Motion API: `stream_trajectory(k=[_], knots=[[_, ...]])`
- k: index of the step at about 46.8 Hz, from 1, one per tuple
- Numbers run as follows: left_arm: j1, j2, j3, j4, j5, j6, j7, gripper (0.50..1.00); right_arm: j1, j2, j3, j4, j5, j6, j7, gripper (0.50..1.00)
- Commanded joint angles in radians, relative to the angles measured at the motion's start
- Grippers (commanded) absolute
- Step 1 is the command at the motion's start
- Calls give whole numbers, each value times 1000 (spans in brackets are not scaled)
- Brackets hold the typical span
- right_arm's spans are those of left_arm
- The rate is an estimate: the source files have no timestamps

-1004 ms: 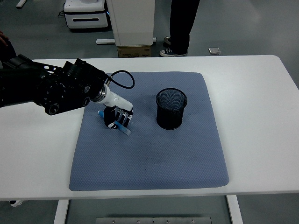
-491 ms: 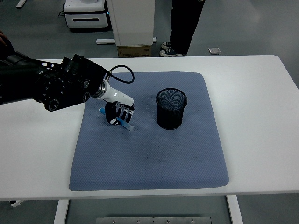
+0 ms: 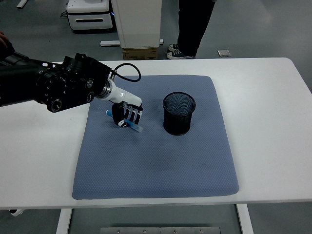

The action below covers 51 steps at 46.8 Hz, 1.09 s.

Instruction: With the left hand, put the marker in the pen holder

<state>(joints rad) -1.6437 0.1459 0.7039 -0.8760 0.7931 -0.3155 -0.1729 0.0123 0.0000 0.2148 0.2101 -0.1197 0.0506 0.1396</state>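
My left hand is curled around a blue marker, holding it a little above the blue mat. The marker sticks out of the fist slanting down to the right, its other end showing at the hand's left side. A black mesh pen holder stands upright on the mat, to the right of the hand with a gap of about a hand's width between them. The left arm reaches in from the left edge. The right arm is out of the picture.
The white table carries the mat in its middle. Beyond the far edge a person's legs stand on the floor, next to a white cabinet and a cardboard box.
The left hand with the marker has risen a little and shifted right, toward the pen holder. The holder has stayed put.
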Motion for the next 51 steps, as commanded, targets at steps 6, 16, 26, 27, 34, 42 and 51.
stream_trajectory(k=[6, 16, 26, 27, 34, 42, 51], knots=[[1, 0, -15, 6, -2, 3, 0, 500, 0, 0, 0, 0, 0, 0, 0, 1000], [-1, 0, -32, 15, -15, 3, 0, 500, 0, 0, 0, 0, 0, 0, 0, 1000], [-13, 1, -44, 15, -66, 3, 0, 500, 0, 0, 0, 0, 0, 0, 0, 1000], [-15, 1, -49, 15, -69, 4, 0, 500, 0, 0, 0, 0, 0, 0, 0, 1000], [-27, 3, -76, 15, -84, 3, 0, 500, 0, 0, 0, 0, 0, 0, 0, 1000], [-47, 4, -83, 15, -117, 1, -2, 500, 0, 0, 0, 0, 0, 0, 0, 1000], [-76, 4, -86, 15, -146, -4, -2, 500, 0, 0, -2, 0, 0, 0, 0, 1000]])
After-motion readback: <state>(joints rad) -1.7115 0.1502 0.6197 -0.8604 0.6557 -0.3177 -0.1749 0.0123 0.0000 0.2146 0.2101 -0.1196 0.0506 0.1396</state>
